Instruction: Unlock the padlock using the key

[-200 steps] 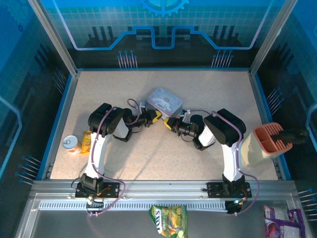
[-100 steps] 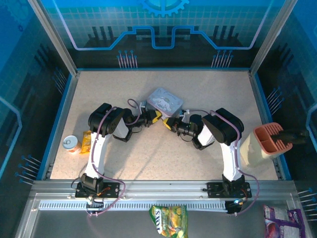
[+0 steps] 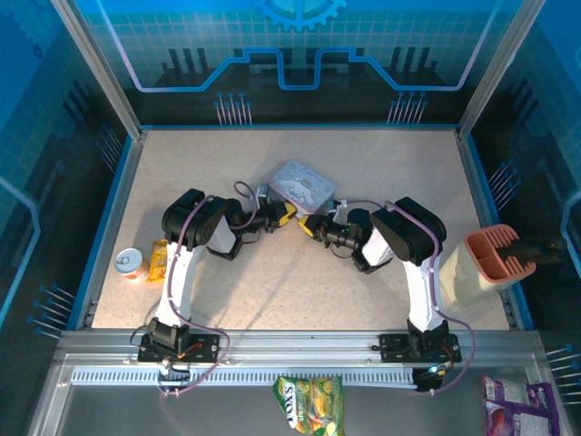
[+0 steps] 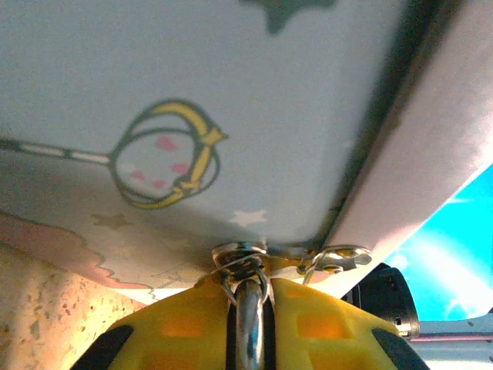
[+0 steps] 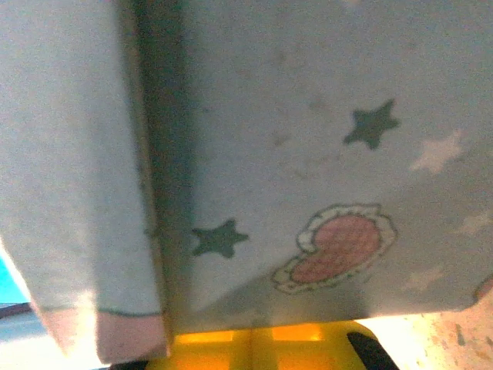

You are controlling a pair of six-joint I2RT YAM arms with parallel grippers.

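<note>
The grey tin (image 3: 301, 184) with star and moon drawings lies at mid table, and both grippers meet at its near edge. My left gripper (image 3: 289, 214) is shut on a silver bar (image 4: 248, 320) that looks like the padlock's shackle; the dark body is hidden between the yellow fingers (image 4: 181, 324). A thin wire ring (image 4: 240, 270) loops round the bar. A flat silver piece (image 4: 339, 258), probably the key, hangs from it against the tin (image 4: 231, 92). My right gripper (image 3: 310, 225) is shut, its yellow fingertips (image 5: 231, 347) close under the tin's wall (image 5: 323, 154), with nothing seen between them.
A small can (image 3: 131, 263) and a yellow packet (image 3: 158, 259) sit at the table's left edge. A beige holder with an orange insert (image 3: 486, 263) stands at the right edge. A snack bag (image 3: 310, 401) and a purple packet (image 3: 513, 404) lie off the table in front.
</note>
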